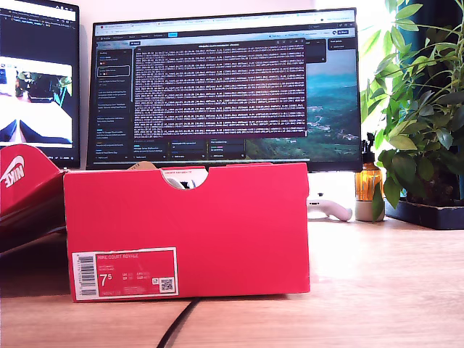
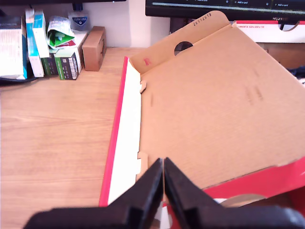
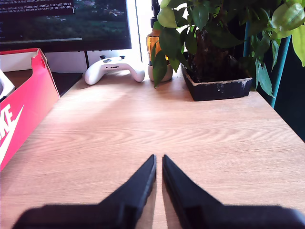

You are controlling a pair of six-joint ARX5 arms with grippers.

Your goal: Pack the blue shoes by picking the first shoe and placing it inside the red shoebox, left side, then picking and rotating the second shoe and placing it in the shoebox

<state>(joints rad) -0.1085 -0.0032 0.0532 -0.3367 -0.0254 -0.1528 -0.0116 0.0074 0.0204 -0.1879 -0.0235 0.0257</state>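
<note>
The red shoebox (image 1: 188, 232) stands in the middle of the exterior view with its labelled end facing the camera. Its red lid (image 1: 22, 181) lies open at the exterior view's left. Part of a blue shoe shows inside the box at the first wrist view's right edge; something white peeks through the box's notch (image 1: 181, 181). My first gripper (image 2: 163, 164) is shut and empty, hovering over the lid's brown cardboard inside (image 2: 214, 105). Also shut and empty, my second gripper (image 3: 158, 160) hangs over bare wooden table, with the box's red side (image 3: 24, 109) beside it. Neither arm appears in the exterior view.
A monitor (image 1: 225, 87) stands behind the box. A white game controller (image 3: 114, 69), an amber bottle (image 1: 368, 181) and a potted plant (image 3: 214, 47) sit at the exterior view's right. Small cartons (image 2: 52, 47) line the wall beyond the lid. A black cable (image 1: 177, 326) runs forward.
</note>
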